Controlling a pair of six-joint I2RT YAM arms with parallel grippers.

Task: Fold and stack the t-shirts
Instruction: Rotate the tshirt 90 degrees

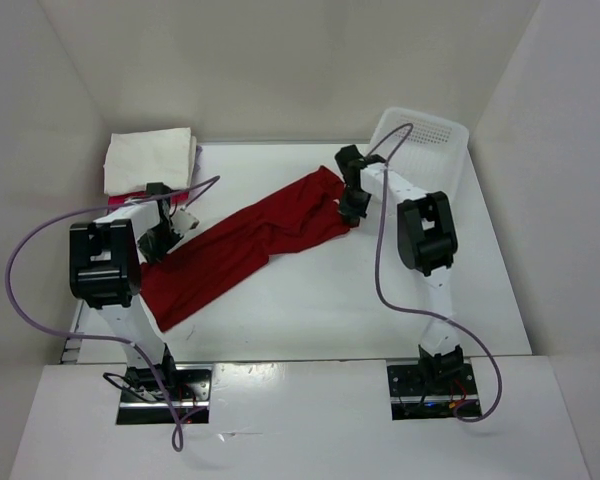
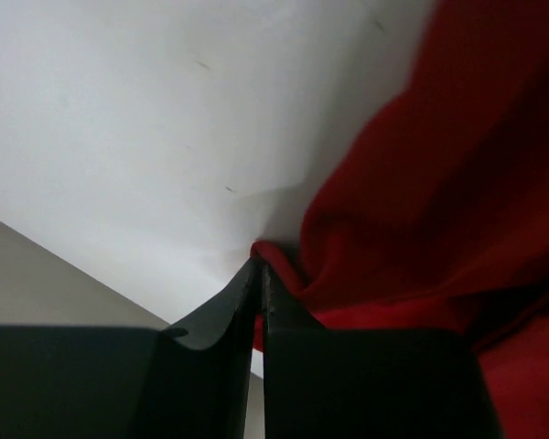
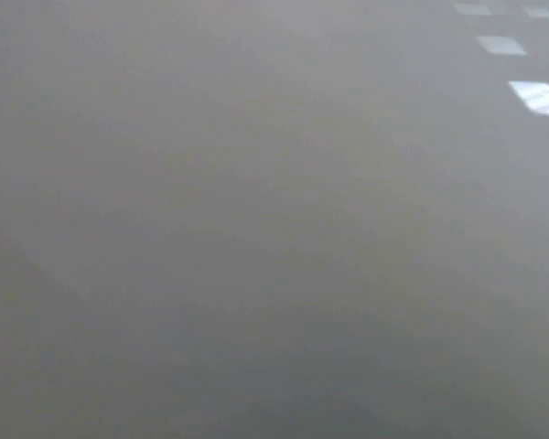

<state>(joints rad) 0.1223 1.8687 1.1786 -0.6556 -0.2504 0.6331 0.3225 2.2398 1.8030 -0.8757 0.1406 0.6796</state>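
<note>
From above you see the red shirt (image 1: 245, 250) stretched slantwise across the table (image 1: 380, 300), left gripper (image 1: 158, 243) at its near-left end, right gripper (image 1: 352, 208) at its far end. A cream shirt (image 1: 148, 157) lies folded back left. Left wrist: your claw pinches a red fold. Right wrist: only grey blur, so you cannot tell its grip.

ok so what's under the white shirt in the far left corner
A sliver of pink cloth peeks out at the near edge of the folded white shirt. The rest of it is covered, so whether anything else lies beneath cannot be seen.
</note>
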